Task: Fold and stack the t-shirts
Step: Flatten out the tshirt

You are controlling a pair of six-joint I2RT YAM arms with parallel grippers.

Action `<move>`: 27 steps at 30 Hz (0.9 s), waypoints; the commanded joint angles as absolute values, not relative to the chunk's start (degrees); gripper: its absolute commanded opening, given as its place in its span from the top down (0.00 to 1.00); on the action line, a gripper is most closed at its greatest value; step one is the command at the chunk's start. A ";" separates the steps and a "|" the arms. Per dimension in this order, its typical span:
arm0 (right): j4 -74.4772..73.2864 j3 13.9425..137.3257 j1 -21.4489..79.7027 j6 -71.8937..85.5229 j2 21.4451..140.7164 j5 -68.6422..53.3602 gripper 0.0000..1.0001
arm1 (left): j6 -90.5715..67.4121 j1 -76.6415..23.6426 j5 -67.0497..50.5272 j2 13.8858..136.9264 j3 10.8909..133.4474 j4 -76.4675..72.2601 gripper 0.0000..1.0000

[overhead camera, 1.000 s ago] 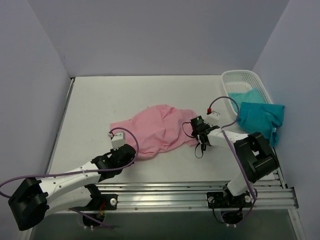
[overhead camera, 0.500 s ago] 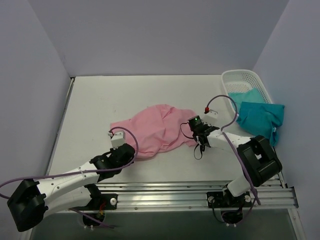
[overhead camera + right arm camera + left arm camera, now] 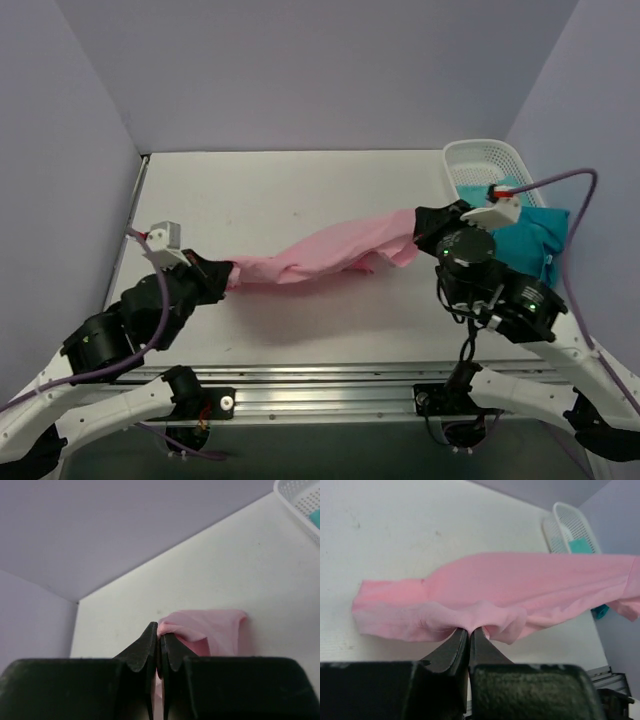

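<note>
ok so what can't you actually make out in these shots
- Neckline and sleeves of the pink t-shirt: all views; it is bunched and stretched between the left gripper and the right gripper.
- How many teal t-shirts: top view; they are heaped together, partly behind the right arm.
- Most of the basket: right wrist view, cut off by the frame's corner.

Teal t-shirts (image 3: 542, 224) partly behind right arm (image 3: 470, 258)

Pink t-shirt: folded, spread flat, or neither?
Neither: the pink t-shirt is pulled into a long, wrinkled band, pinched at one end by the left gripper, at the other by the right gripper.
</note>
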State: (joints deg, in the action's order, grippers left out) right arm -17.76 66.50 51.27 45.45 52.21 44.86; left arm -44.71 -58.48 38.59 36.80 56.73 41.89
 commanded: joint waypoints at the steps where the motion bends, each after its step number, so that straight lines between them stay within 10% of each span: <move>1: -24.52 73.72 52.91 41.93 48.00 49.06 1.00 | -38.16 -58.80 41.40 34.38 64.32 48.43 0.98; 15: -19.34 97.02 52.21 29.80 51.66 33.67 1.00 | -27.34 -56.78 36.56 34.44 91.92 47.64 0.98; 27: -15.65 97.57 45.29 29.95 78.53 45.38 1.00 | -20.74 -57.14 53.69 46.38 79.20 27.26 0.97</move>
State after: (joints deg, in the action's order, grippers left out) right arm -16.80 98.30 49.28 29.04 70.94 44.12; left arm -24.23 -57.63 48.64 40.86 81.97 36.45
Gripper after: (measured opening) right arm 0.005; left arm 0.070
